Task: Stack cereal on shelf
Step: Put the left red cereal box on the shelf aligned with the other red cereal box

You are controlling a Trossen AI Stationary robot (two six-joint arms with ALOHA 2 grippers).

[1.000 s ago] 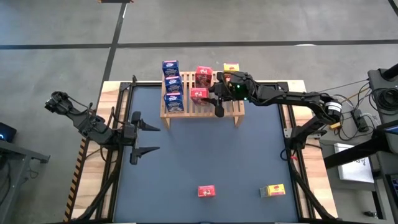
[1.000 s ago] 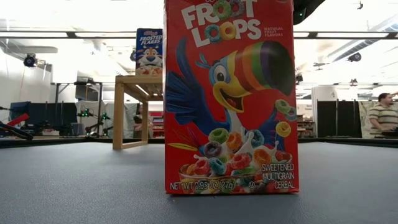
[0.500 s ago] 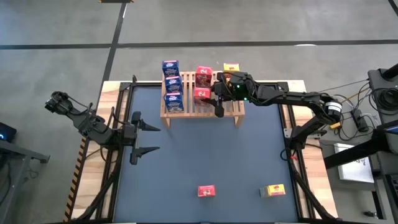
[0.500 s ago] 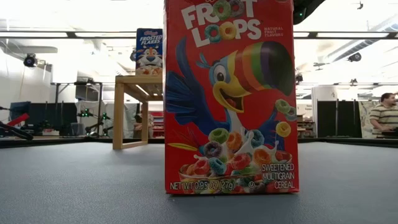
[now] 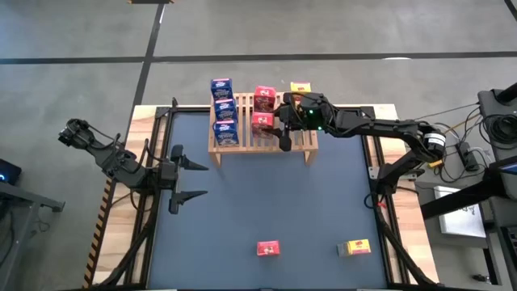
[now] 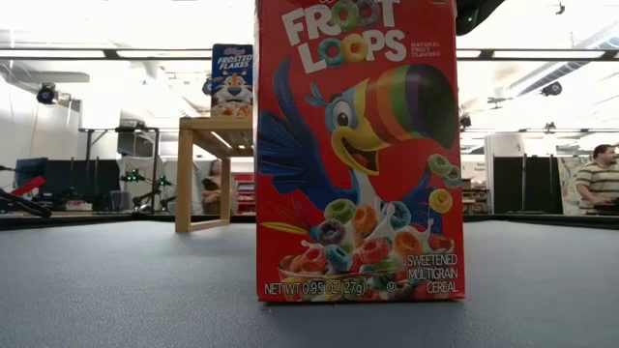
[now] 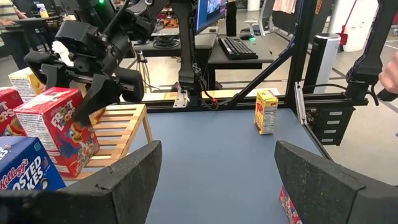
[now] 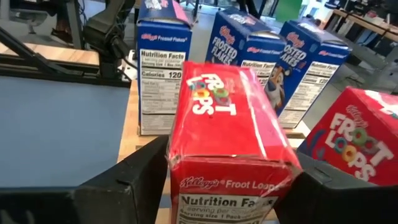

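The shelf [image 5: 262,133], a slatted wood rack, stands at the table's far side. On it are three blue cereal boxes [image 5: 224,107], two red ones [image 5: 263,98] and a yellow one [image 5: 300,87]. My right gripper [image 5: 276,123] reaches level over the shelf from the right, open, its fingers on either side of the nearer red box [image 8: 227,143], which rests on the slats. A red box [image 5: 268,248] and a yellow box [image 5: 354,247] stand on the table near its front edge. My left gripper [image 5: 192,179] waits open at the table's left. My right gripper's fingers [image 8: 134,180] stand close beside the two sides of the red box [image 8: 186,168], coming level from the table's right. I cannot tell whether they touch it. The box rests on the shelf's slats [image 7: 118,127].
The low view is largely filled by the red box [image 6: 358,150] on the table near the front edge. Bare table lies between the shelf and the two front boxes. A person [image 6: 600,179] sits in the room beyond the table.
My right gripper has opened a little around the nearer red box, which stays on the shelf. Neither arm has shifted.
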